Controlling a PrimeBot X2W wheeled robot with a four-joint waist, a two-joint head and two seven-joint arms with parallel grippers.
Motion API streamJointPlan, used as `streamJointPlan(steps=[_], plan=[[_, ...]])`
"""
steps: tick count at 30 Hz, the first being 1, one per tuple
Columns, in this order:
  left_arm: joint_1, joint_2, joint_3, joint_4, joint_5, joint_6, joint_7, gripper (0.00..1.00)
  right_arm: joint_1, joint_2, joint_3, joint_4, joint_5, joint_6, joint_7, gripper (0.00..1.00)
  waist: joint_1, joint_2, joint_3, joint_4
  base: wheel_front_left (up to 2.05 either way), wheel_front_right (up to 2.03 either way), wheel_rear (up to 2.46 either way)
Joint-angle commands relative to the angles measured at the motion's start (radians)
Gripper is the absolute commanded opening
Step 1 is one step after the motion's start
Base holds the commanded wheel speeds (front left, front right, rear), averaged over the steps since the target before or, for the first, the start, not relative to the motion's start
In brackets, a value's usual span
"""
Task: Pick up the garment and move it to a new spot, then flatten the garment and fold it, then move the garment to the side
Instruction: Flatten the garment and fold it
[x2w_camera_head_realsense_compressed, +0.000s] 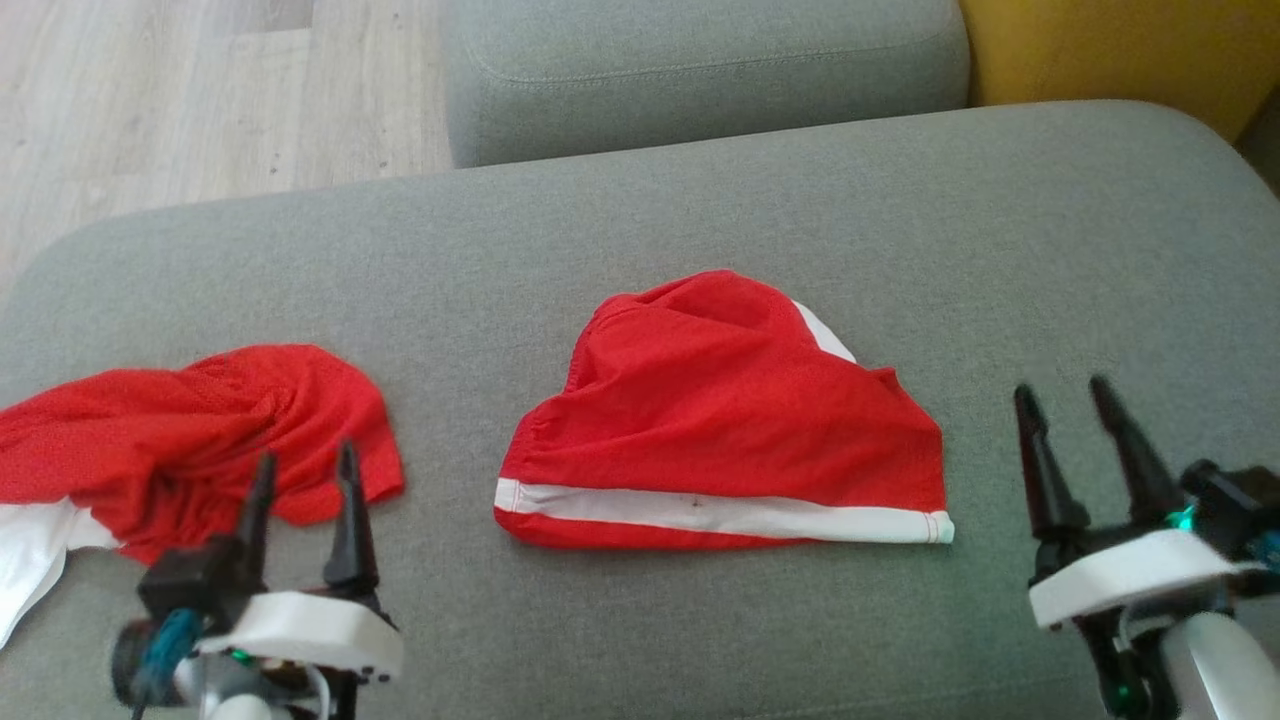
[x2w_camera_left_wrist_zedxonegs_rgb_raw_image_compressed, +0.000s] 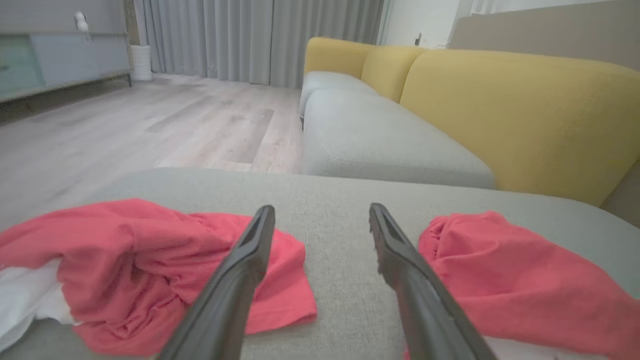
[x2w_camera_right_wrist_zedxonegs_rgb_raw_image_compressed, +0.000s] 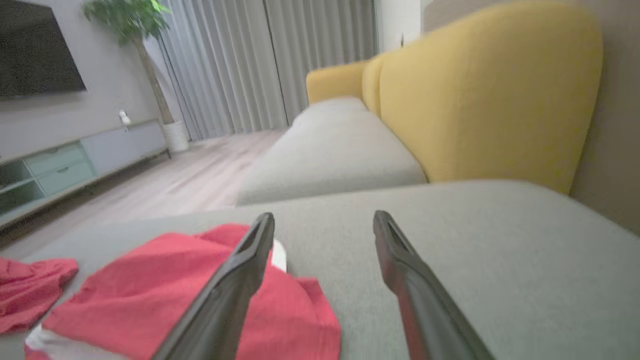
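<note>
A wide grey seat (x2w_camera_head_realsense_compressed: 1000, 250) is seen filling most of the head view, and both garments are carried on it. Beyond its far edge a second grey cushion (x2w_camera_head_realsense_compressed: 700, 80) is seen, with a yellow backrest (x2w_camera_head_realsense_compressed: 1100, 50) at the far right and pale wood floor (x2w_camera_head_realsense_compressed: 200, 100) at the far left. The middle garment (x2w_camera_head_realsense_compressed: 730, 420), red with a white band along its near edge, is laid roughly flat and folded at the centre of the seat; it is also seen at the right of the left wrist view (x2w_camera_left_wrist_zedxonegs_rgb_raw_image_compressed: 510, 280) and at the lower left of the right wrist view (x2w_camera_right_wrist_zedxonegs_rgb_raw_image_compressed: 165, 300). The left garment (x2w_camera_head_realsense_compressed: 200, 430), red with a white part at its left end, is left crumpled on the seat's near left, well apart from the middle one, with bare seat between them. The left jaws are held wide at the near left, their fingers (x2w_camera_head_realsense_compressed: 345, 520) pointed far over the near edge of the left garment; nothing is gripped, and contact with the cloth cannot be told. The right jaws are held wide at the near right, their fingers (x2w_camera_head_realsense_compressed: 1040, 470) over bare seat just right of the middle garment, with nothing between them.
</note>
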Motion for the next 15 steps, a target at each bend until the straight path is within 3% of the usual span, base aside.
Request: streamJointPlan(steps=[1,4,9,15], plan=[[-0.038,0.000,0.029,-0.017,-0.014,-0.011,0.014,1.00,-0.016,-0.018,0.018,-0.014,0.017,-0.001,0.035,1.00,0.0000,0.0000,0.002,0.000,0.00,0.00,0.00],[-0.088,0.012,0.010,0.003,-0.050,-0.044,0.126,1.00,-0.020,-0.007,0.027,0.023,0.089,-0.001,0.178,1.00,0.0000,0.0000,0.011,0.000,0.00,0.00,0.00],[-0.202,0.055,-0.058,0.062,-0.133,-0.129,0.456,1.00,-0.053,-0.029,0.072,0.080,0.161,-0.001,0.438,1.00,0.0000,0.0000,0.045,0.000,0.00,0.00,0.00],[-0.325,0.100,-0.108,0.130,-0.203,-0.209,0.725,1.00,-0.101,-0.005,0.066,0.124,0.206,-0.001,0.590,1.00,0.0000,0.0000,0.081,-0.009,0.00,0.00,0.00]])
